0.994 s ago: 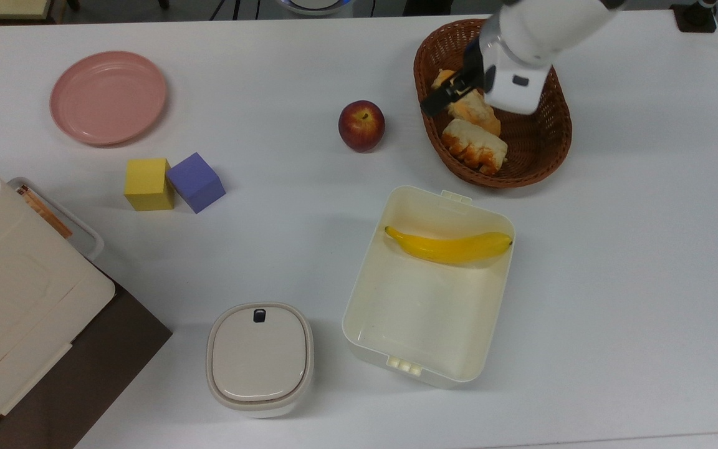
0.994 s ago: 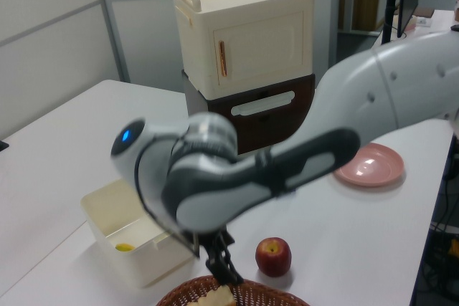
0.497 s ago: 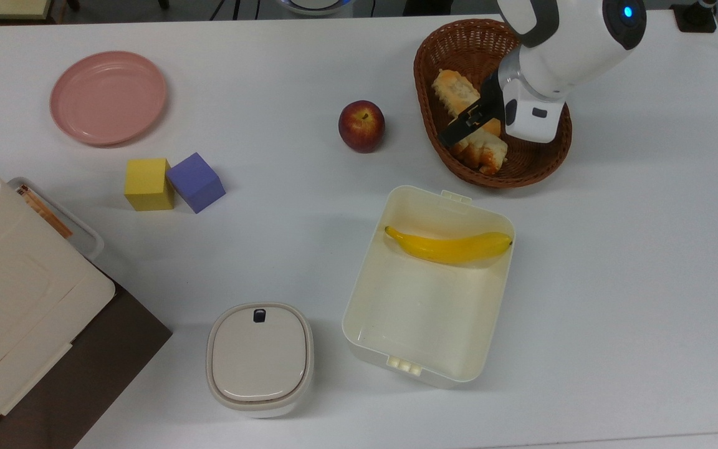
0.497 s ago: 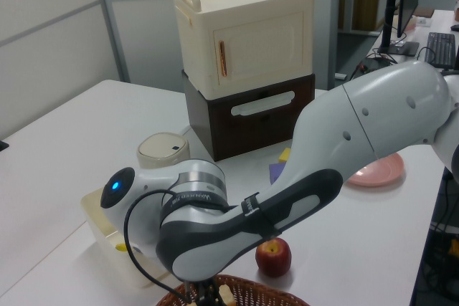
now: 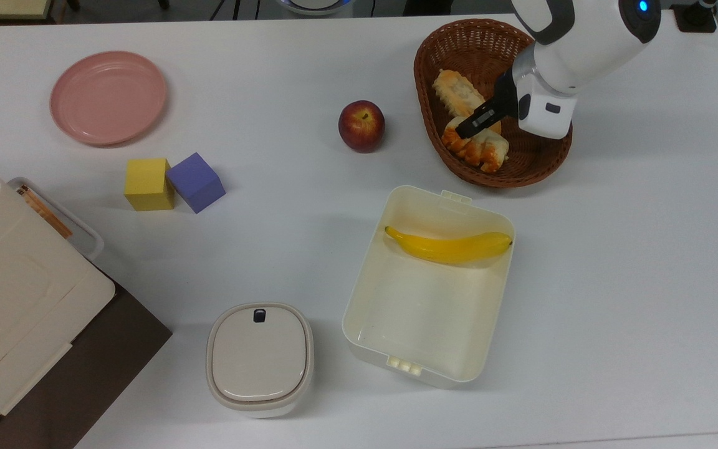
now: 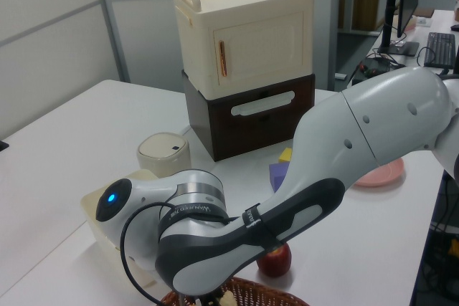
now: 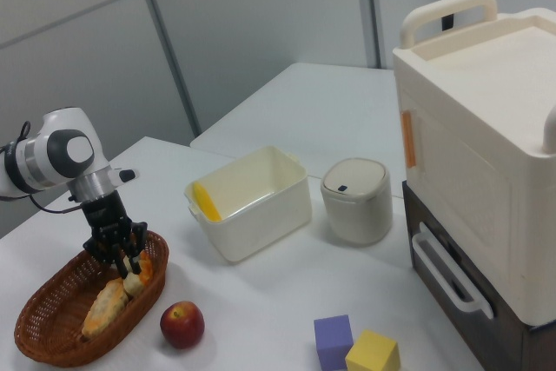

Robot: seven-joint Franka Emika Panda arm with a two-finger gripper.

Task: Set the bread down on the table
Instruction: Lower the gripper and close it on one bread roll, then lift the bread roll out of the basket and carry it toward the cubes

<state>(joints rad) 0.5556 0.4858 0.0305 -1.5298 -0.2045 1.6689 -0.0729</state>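
Right now your gripper (image 5: 480,121) reaches down into the wicker basket (image 5: 540,163), fingers straddling the bread (image 5: 480,149) — whether they're clamped I cannot tell. Two pieces lie in the basket: the bread and a longer loaf (image 5: 455,90) touching it. One apple (image 5: 361,125) sits on the table (image 5: 633,280) near the basket.

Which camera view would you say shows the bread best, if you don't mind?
The top view: the bread lies nearly unhidden in the basket. In the right view it sits small behind the gripper; in the left view, a sliver.
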